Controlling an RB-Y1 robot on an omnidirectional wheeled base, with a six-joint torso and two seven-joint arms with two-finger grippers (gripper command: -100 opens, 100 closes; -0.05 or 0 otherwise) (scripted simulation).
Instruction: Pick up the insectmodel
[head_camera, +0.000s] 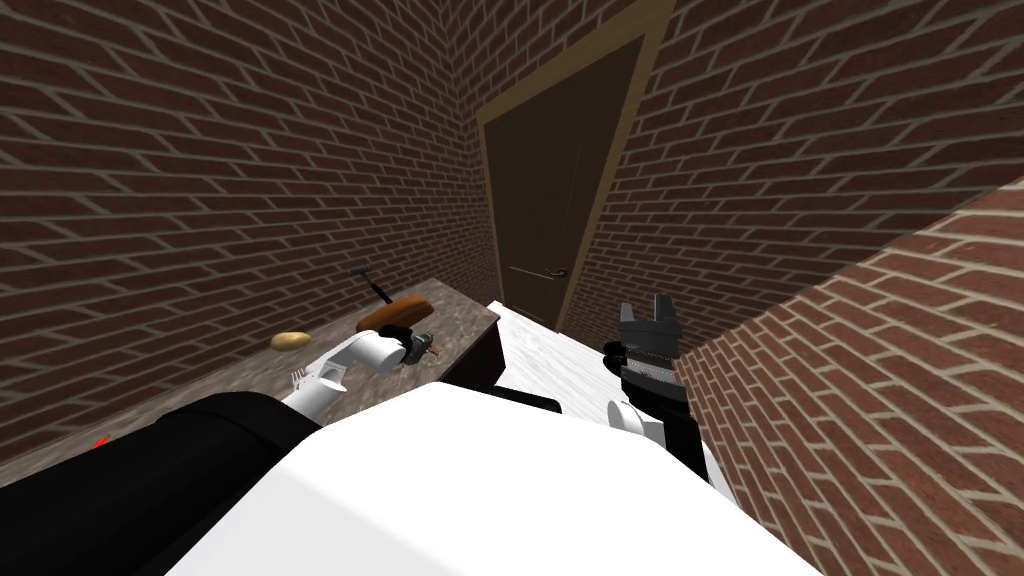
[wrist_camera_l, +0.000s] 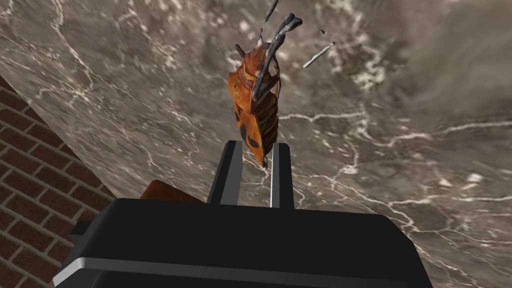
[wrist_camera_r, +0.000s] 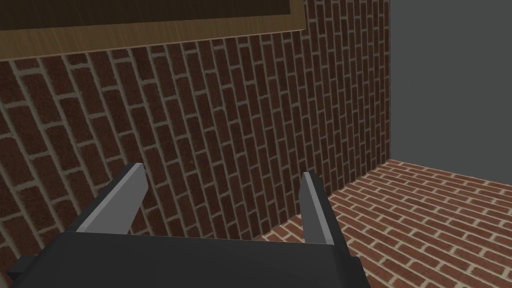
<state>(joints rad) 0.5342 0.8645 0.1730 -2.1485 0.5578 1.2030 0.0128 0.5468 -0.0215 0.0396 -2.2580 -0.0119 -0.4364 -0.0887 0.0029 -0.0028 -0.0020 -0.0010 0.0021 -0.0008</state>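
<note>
The insect model (wrist_camera_l: 255, 102) is orange with black marks and thin grey legs. Its tail end sits between the fingertips of my left gripper (wrist_camera_l: 256, 150), which is shut on it, and the body sticks out beyond the tips over the marbled grey-brown countertop (wrist_camera_l: 400, 150). Whether it touches the counter I cannot tell. In the head view my left gripper (head_camera: 425, 346) is over the counter (head_camera: 460, 312) beside a brown loaf (head_camera: 395, 313). My right gripper (head_camera: 647, 305) is raised to the right of the counter, open and empty, with its fingers spread (wrist_camera_r: 225, 171).
A yellowish rounded item (head_camera: 290, 341), a dark long-handled tool (head_camera: 368, 280) and a small white pronged thing (head_camera: 296, 380) also lie on the counter. A dark door (head_camera: 560, 180) stands ahead between brick walls. A brick wall (head_camera: 880, 380) runs close on the right.
</note>
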